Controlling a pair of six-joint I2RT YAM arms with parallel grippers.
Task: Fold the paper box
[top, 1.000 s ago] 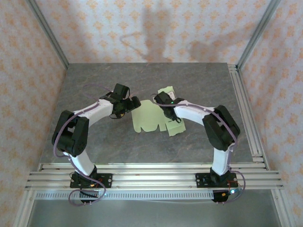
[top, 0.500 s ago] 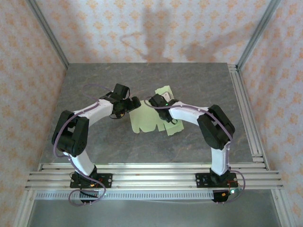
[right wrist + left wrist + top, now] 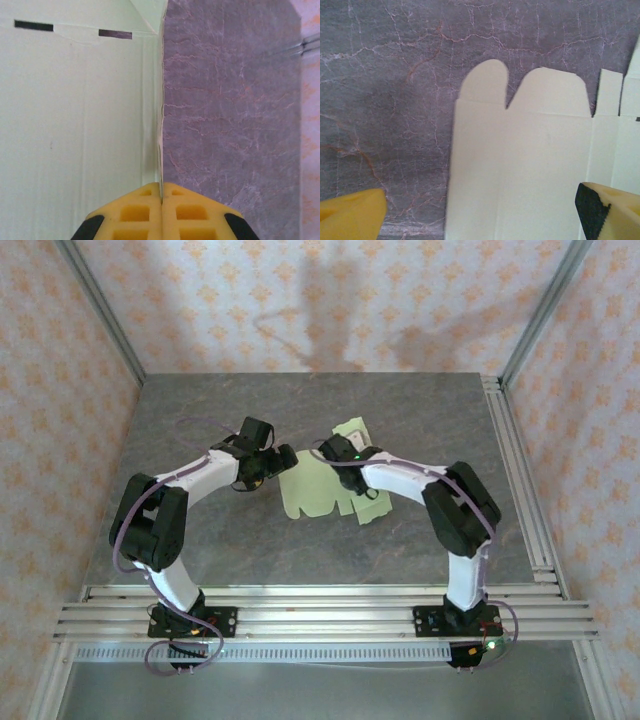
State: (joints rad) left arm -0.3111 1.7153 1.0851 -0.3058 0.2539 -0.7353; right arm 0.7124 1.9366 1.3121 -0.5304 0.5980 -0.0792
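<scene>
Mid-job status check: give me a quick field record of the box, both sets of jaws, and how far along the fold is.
paper box: die-cut sheet lying unfolded on the table, between the two arms
flaps: two rounded ones side by side along one edge, lying flat
left jaws: wide open, holding nothing; one finger over bare table, the other over card
right jaws: shut, pinching a thin edge of the sheet
left contact with card: none
fold progress: no box shape formed yet
</scene>
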